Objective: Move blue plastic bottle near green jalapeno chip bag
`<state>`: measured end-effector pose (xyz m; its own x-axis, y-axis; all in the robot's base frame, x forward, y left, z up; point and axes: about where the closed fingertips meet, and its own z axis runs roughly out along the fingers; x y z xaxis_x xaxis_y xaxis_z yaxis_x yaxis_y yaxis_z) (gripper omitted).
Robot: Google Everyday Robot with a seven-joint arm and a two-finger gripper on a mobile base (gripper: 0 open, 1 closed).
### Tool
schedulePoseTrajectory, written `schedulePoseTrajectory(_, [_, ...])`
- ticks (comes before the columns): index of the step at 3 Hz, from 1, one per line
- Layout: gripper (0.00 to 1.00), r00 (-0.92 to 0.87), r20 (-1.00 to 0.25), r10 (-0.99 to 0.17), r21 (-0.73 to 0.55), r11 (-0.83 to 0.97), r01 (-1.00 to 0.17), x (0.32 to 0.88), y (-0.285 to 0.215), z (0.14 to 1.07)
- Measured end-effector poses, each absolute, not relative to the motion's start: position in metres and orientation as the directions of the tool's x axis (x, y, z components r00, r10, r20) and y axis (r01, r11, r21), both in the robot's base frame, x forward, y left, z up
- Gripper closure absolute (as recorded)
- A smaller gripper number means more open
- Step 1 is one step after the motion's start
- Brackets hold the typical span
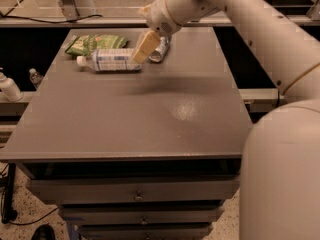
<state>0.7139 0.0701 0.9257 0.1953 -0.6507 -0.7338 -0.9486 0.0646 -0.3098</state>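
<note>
Upper left of the frame: blue plastic bottle [111, 60] lying on its side on the grey table [150, 119], white cap pointing left, clear base to the right. Just behind it, toward the table's far left corner, green jalapeno chip bag [97, 43], flat and crinkled; touching the bottle or barely apart, impossible to tell. Directly over the bottle's base end, gripper [142, 48], tilted down from the cream robot arm [240, 19] extending from the upper right. Open, not holding the bottle. Right of the gripper and partly hidden behind it, a silver can [161, 49] on its side. Beneath the tabletop, drawers [135, 194] across the lower frame. Off the table at far left, a white bottle [7, 86] and a small clear bottle [34, 76].
</note>
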Motion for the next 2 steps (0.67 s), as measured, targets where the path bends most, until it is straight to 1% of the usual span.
schedulePoseTrajectory(1, [0.00,0.194,-0.758,-0.623,-0.329,0.109,-0.938,0.679,0.024,0.972])
schedulePoseTrajectory(2, [0.00,0.205,-0.762,-0.614,-0.374,0.159,-0.914,0.629,-0.029,1.029])
